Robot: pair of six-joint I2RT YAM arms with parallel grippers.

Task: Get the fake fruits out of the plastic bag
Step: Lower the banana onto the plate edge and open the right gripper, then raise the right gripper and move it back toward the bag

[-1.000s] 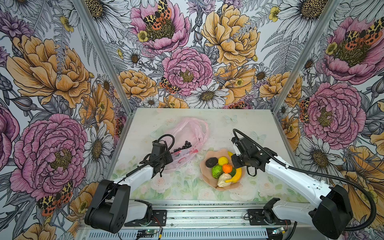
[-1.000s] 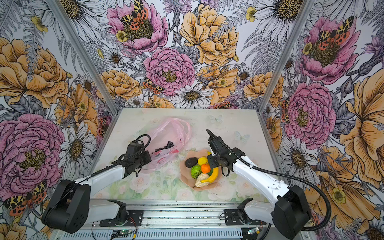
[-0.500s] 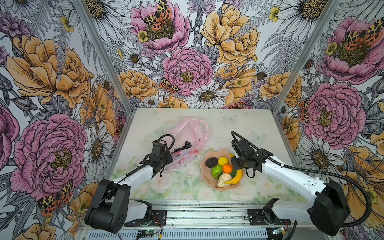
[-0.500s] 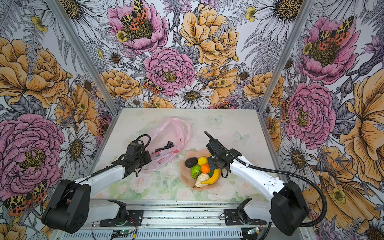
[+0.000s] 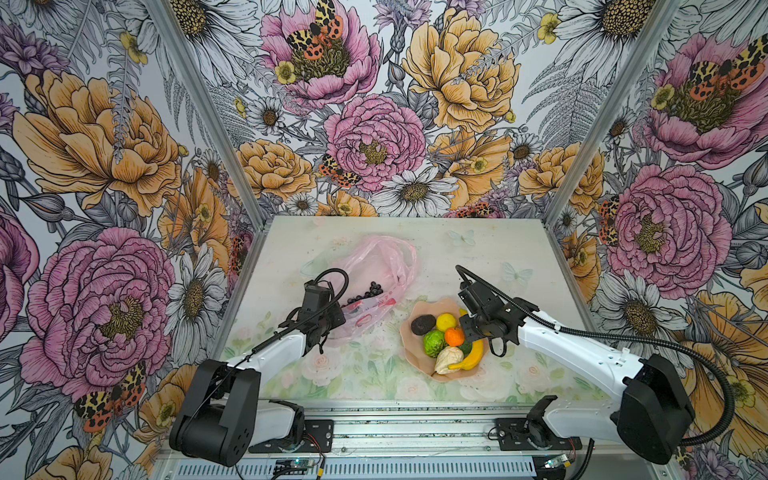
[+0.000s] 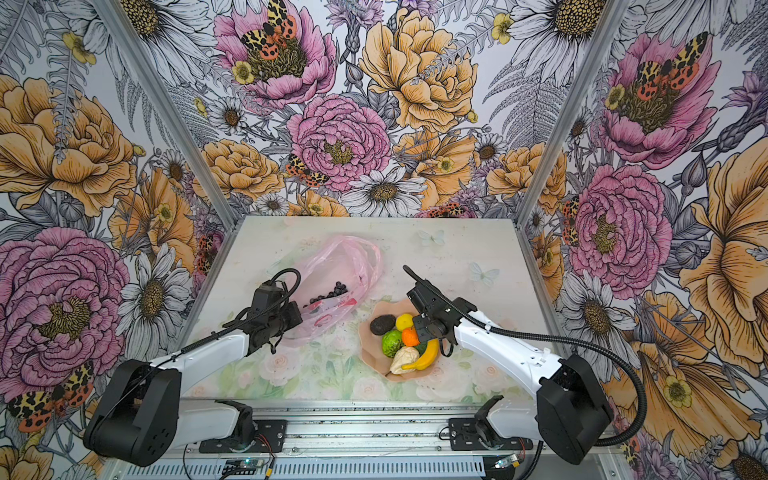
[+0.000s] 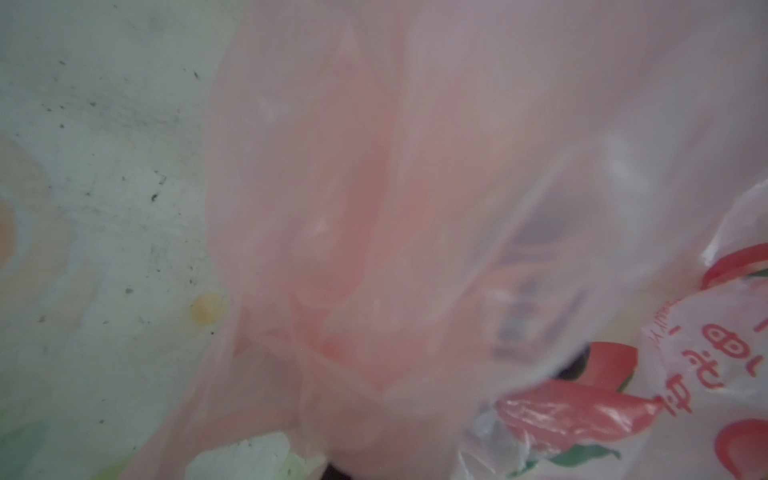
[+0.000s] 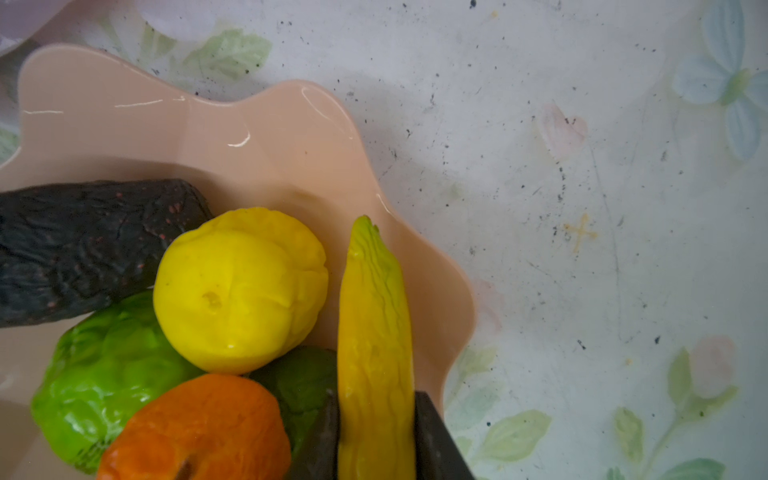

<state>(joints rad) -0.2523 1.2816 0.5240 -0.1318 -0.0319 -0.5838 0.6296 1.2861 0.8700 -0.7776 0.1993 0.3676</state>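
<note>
The step in hand is judged to be the setting-down of the banana (image 8: 374,324) on the peach-pink wavy-edged plate (image 5: 430,306), which stands right of centre on the table (image 5: 478,249). The right gripper (image 8: 375,399) is closed on the banana, with a dark finger pressed against each side. The banana is laid along the near right edge of the plate.

Also gathered on the plate are the lemon (image 5: 445,322), tangerine (image 5: 454,336), lime-green round fruit (image 5: 434,343), cream pear (image 5: 448,359), blackish avocado-like piece (image 5: 423,324) and small dark green piece (image 5: 466,347).

The plastic bag (image 5: 382,266) is spread left of the plate and farther back. Only the dark grape bunch (image 5: 368,291) is seen inside it. The left gripper (image 5: 334,322) is shut at the bag's near left edge. Its fingers are hidden, but film is seen gathered toward it in the left wrist view, so a pinch on the bag is judged likely.

Next, the banana must be released and the jaws lifted straight clear, so that neither it nor the tangerine is dragged. The grapes must then be reached through the bag's mouth without thin film being caught.
</note>
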